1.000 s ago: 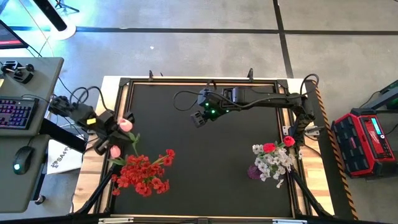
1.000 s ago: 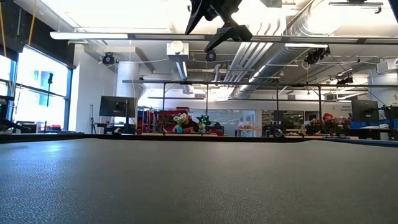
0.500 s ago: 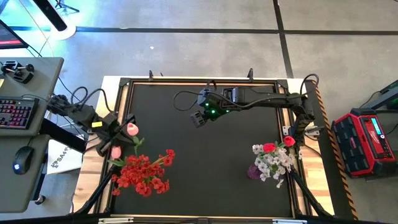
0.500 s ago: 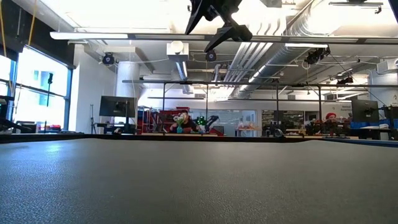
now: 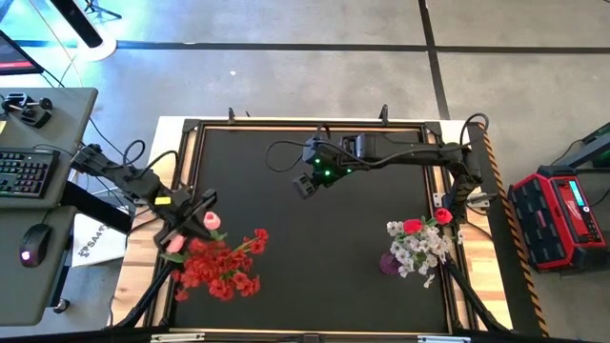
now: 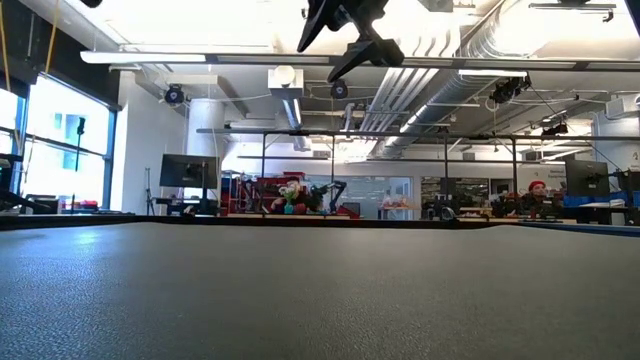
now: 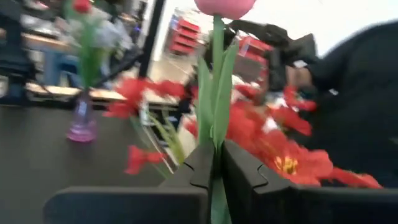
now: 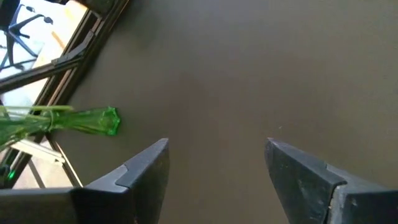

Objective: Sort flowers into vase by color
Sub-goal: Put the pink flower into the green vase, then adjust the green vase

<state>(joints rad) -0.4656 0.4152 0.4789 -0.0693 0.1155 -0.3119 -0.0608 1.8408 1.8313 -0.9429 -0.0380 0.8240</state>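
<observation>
Left gripper amid red blossoms

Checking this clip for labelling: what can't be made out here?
- Pink tulip: bud cut off by the left wrist view's edge.
- Vase under the red flowers: hidden by blossoms, high view.
- Green vase: its far end cut off, right wrist view.
- Low view: tabletop flowers not visible.
</observation>
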